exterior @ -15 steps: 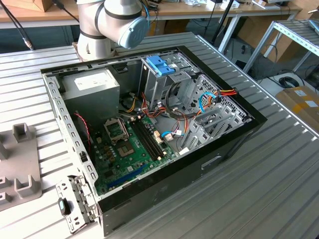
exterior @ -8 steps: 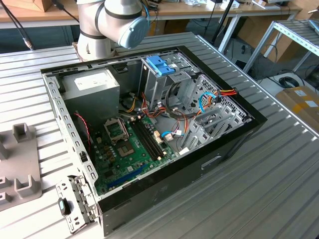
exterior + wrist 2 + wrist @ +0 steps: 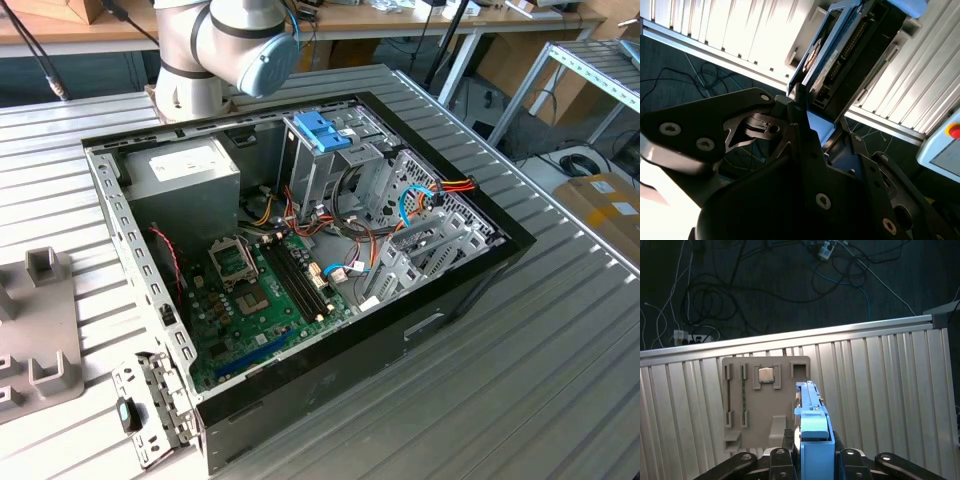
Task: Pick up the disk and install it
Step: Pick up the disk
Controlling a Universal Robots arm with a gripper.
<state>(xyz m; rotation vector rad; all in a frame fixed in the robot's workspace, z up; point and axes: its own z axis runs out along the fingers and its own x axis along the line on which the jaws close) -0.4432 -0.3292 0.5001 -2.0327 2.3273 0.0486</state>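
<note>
My gripper [image 3: 812, 447] is shut on the disk [image 3: 811, 407], which stands on edge between the black fingers. Its blue plastic frame faces the first wrist view. In the second wrist view the disk [image 3: 850, 45] shows its dark side, connector row and blue edge, with the gripper [image 3: 822, 115] clamped on its near end. The disk hangs over the ribbed metal table [image 3: 880, 390], at the edge of a grey fixture plate [image 3: 765, 410]. The open computer case [image 3: 470, 285] lies on the table in the exterior view, with a blue latch and silver drive cage [image 3: 322, 132] at its far side.
The fixture plate holds a small square chip [image 3: 766, 375] and a green strip [image 3: 743, 395]. Inside the case are a grey power supply box [image 3: 185, 172], the green motherboard [image 3: 260, 300] and loose cables [image 3: 420, 200]. The arm's base [image 3: 215, 50] stands behind the case. Cables lie on the dark floor [image 3: 765, 285].
</note>
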